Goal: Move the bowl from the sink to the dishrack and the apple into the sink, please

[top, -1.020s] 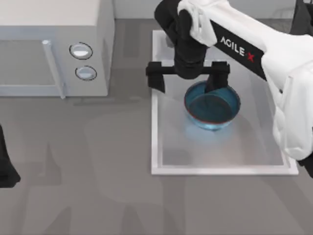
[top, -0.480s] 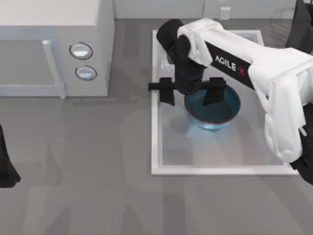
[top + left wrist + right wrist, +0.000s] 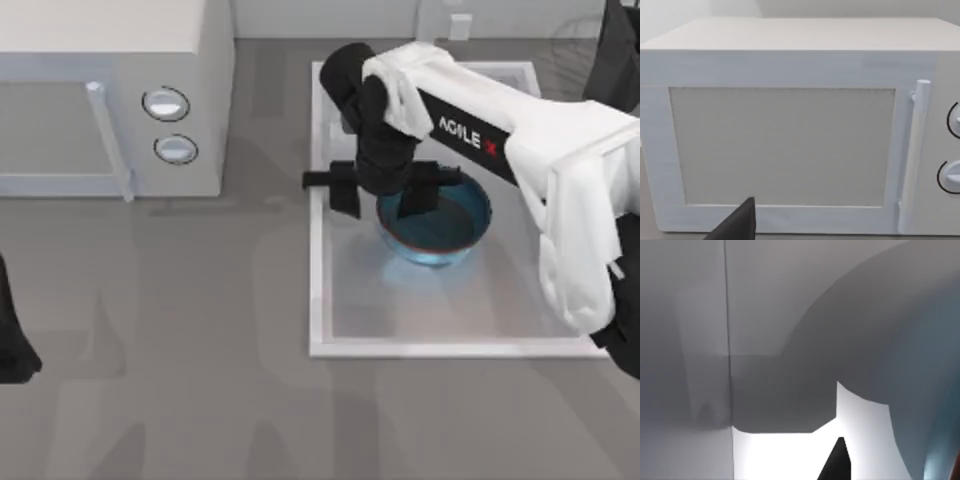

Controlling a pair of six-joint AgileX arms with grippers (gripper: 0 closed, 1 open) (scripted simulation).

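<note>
The teal-blue bowl (image 3: 450,225) sits upright in the back half of the white sink (image 3: 318,300). My right gripper (image 3: 379,192) hangs low over the bowl's left rim. It is open, with one black finger outside the rim and the other inside the bowl. In the right wrist view the bowl's wall (image 3: 935,405) curves close by, with the bright sink floor (image 3: 785,455) below. My left arm (image 3: 12,335) is parked at the table's left edge. The apple is out of view. Faint wire curves at the back right (image 3: 575,35) may be the dishrack; I cannot tell.
A white microwave (image 3: 110,90) with two round knobs stands at the back left, and its door faces the left wrist camera (image 3: 785,145). The pale faucet (image 3: 460,25) rises behind the sink. Grey tabletop (image 3: 180,350) spreads in front and to the left.
My right gripper has dropped lower over the bowl's left rim. Its fingers have drawn closer together, the inner one sliding left inside the bowl. The bowl and the left arm have not moved.
</note>
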